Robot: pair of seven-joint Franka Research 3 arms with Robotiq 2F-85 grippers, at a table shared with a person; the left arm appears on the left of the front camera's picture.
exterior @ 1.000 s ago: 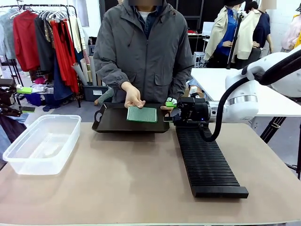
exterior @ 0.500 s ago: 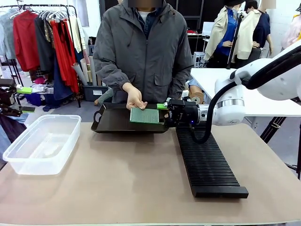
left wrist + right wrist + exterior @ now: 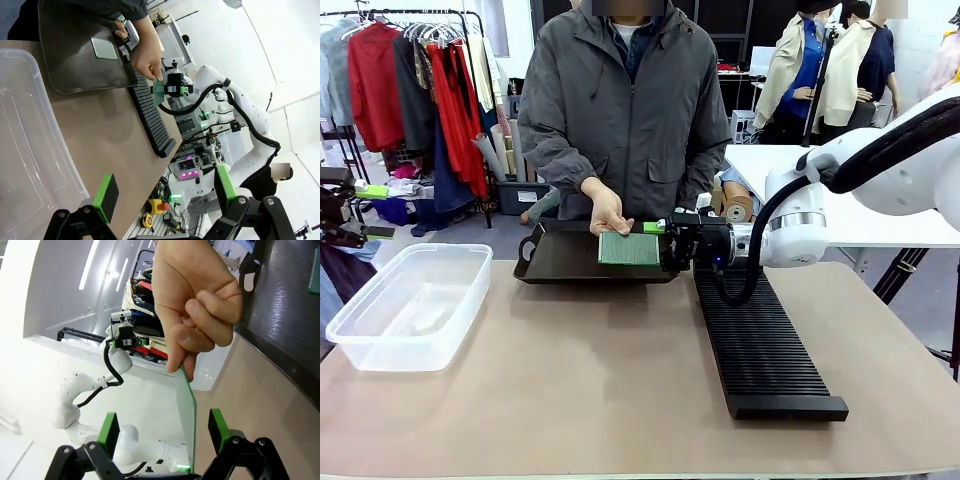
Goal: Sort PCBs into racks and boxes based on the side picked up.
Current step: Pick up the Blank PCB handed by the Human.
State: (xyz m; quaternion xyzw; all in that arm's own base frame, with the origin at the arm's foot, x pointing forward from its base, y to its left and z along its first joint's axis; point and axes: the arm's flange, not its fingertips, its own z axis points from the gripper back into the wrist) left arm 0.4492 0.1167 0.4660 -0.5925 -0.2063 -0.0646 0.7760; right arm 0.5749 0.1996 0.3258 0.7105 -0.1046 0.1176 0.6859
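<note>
A person's hand (image 3: 605, 210) holds a green PCB (image 3: 628, 248) upright over a black tray (image 3: 555, 262). My right gripper (image 3: 658, 242) has come in from the right at the board's right edge. In the right wrist view the PCB (image 3: 189, 410) stands edge-on between the green pads (image 3: 108, 432), apart from both, so my right gripper (image 3: 164, 429) is open. Another PCB (image 3: 104, 48) lies flat in the tray (image 3: 70, 70). The black ribbed rack (image 3: 760, 340) runs toward me at right. The clear box (image 3: 410, 305) sits at left, below my open left gripper (image 3: 165, 192).
The person stands at the table's far side behind the tray. A clothes rail (image 3: 410, 80) and other people are farther back. Bare tabletop (image 3: 590, 380) lies between the box and the rack.
The person has kept the PCB up over the tray and brought it slightly right. My right gripper has moved left, so its fingers now straddle the board's edge.
</note>
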